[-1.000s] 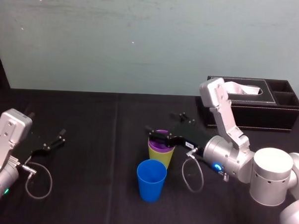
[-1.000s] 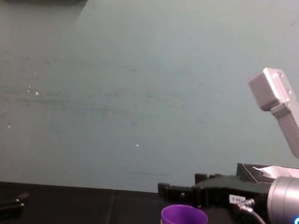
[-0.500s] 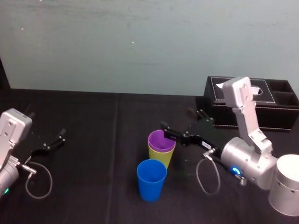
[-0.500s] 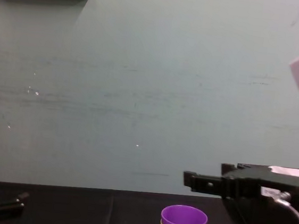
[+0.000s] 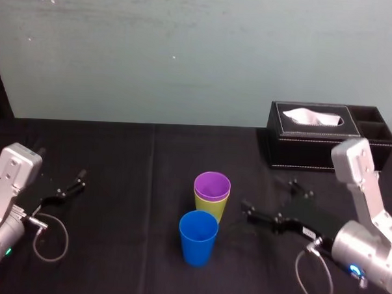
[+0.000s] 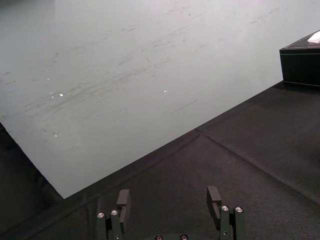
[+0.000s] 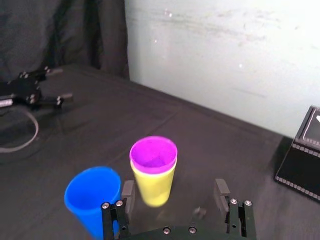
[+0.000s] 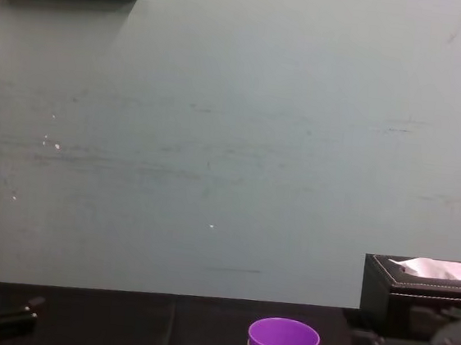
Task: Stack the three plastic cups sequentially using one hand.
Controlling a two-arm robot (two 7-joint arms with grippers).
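Note:
A purple cup (image 5: 212,186) sits nested inside a lime-green cup (image 5: 209,207) at the middle of the black table. Just in front of them stands a blue cup (image 5: 198,237), upright and alone. To the right of the cups my right gripper (image 5: 268,197) hangs low over the table, open and empty, well apart from them. In the right wrist view the open gripper (image 7: 173,192) faces the purple cup (image 7: 153,154), the green cup (image 7: 152,187) and the blue cup (image 7: 93,192). Far to the left, my left gripper (image 5: 69,184) rests open and parked.
A black tissue box (image 5: 320,136) with white tissue stands at the back right, behind the right arm. Black cloth (image 5: 130,170) covers the table and a pale wall rises behind it. A loose cable (image 5: 49,235) loops by the left arm.
My right gripper has drawn back from the purple cup's rim, to the right and toward me, staying open. The purple cup stays in the green one. The left arm has not moved.

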